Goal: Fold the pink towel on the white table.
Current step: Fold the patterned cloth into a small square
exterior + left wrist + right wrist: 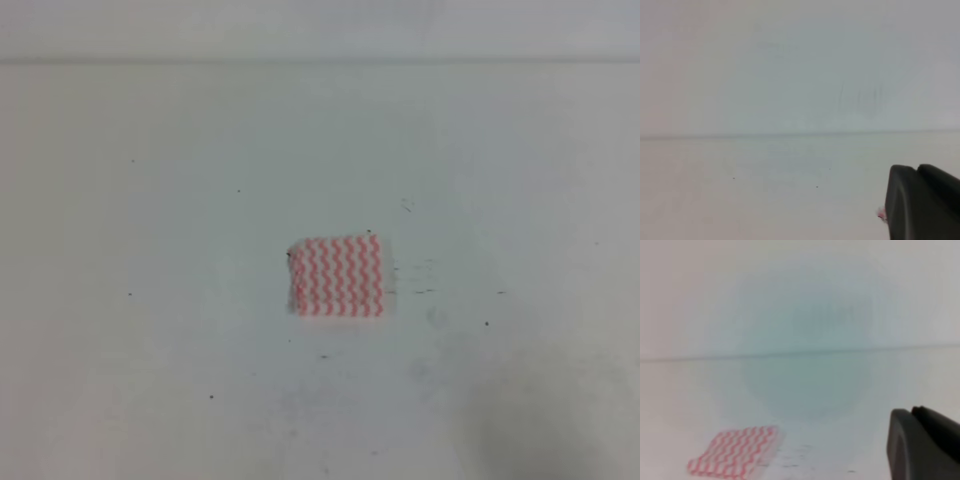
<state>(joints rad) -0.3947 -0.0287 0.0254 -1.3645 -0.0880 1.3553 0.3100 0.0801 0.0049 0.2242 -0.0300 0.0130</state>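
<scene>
Pink towel [338, 277] is lying mid-desk [150, 350] as a small, already folded-looking square, likely light, limp and slippery, best pinched at a corner; both end effectors are barely showing, state can't tell.

A plain pale wall [320, 28] closes the scene at the back, meeting the tabletop [150, 200] along a straight, soft horizontal seam near the top of the high view. Both wrist views show the same wall [790, 65] filling their upper halves, bare and faintly blue-grey, with the seam running across mid-frame. The light is even and diffuse, without hard shadows; a dim greyish patch [540, 420] darkens the surface toward the lower right of the high view.
</scene>
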